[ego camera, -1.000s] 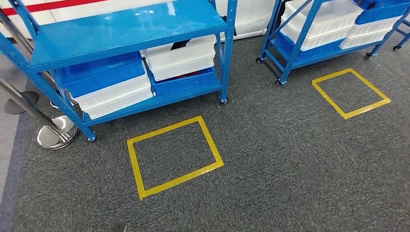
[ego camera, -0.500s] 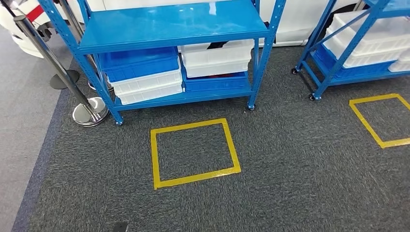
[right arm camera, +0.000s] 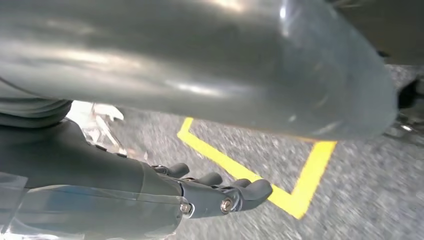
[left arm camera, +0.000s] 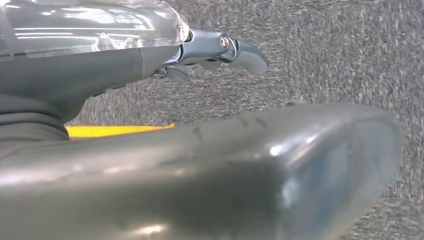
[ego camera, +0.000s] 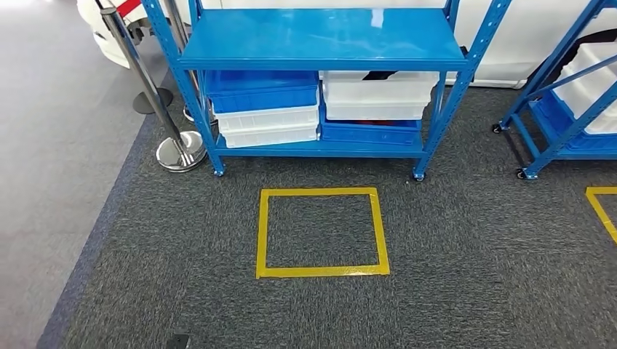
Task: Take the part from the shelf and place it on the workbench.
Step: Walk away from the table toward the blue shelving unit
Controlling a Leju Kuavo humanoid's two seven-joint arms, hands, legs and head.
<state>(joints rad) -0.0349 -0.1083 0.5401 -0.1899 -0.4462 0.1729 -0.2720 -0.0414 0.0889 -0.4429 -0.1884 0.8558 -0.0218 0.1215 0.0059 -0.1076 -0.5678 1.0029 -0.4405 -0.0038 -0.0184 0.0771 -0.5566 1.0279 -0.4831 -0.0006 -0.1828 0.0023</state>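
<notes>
A blue shelf [ego camera: 320, 40] stands straight ahead in the head view, its top deck bare. On its lower deck sit blue and white bins, with a blue bin [ego camera: 262, 91] on white ones at the left and a white bin [ego camera: 378, 94] at the right. Something dark [ego camera: 378, 75] pokes out of that white bin; I cannot tell what it is. My left hand [left arm camera: 100, 65] hangs over the carpet holding nothing, its fingers [left arm camera: 235, 50] loosely extended. My right hand [right arm camera: 150, 190] also hangs with nothing in it, its fingers [right arm camera: 240, 192] apart from the thumb.
A yellow tape square [ego camera: 320, 270] marks the dark carpet in front of the shelf. A chrome post [ego camera: 178, 149] stands left of the shelf on the dark carpet. A second blue shelf [ego camera: 567, 109] with bins is at the right, with another yellow tape mark [ego camera: 602, 207] before it.
The whole picture has shifted: the camera has turned, so the shelf and yellow square now sit squarely ahead and centred. The second shelf has slid toward the right edge.
</notes>
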